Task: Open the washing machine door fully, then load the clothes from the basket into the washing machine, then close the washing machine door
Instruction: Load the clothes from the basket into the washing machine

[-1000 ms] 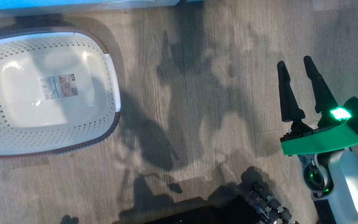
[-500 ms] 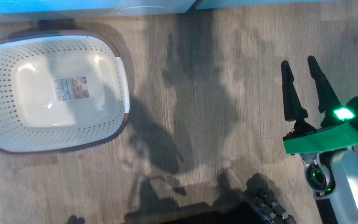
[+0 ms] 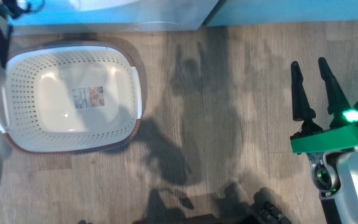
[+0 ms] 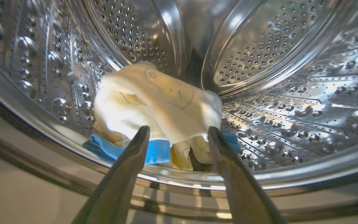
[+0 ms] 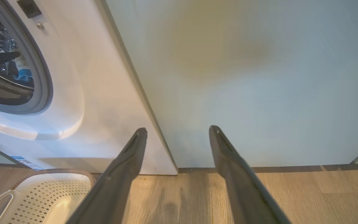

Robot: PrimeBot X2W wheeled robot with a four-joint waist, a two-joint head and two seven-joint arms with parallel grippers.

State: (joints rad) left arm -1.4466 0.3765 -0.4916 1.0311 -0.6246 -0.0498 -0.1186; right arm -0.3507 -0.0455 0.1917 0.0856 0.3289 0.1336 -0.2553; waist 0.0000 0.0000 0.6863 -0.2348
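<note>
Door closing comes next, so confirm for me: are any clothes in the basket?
No, the basket lies bare inside apart from its label sticker.

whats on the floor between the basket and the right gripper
Nothing but bare wood floor crossed by shadows lies between the basket and the right gripper, as the head view shows.

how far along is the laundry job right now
Done: the basket is empty but for its sticker, and the clothes lie in the drum of the washing machine, whose porthole stands open. In hand: the left gripper is open at the drum mouth, holding nothing; the right gripper hangs open over the floor. Left: pull that left gripper out and shut the machine.
</note>
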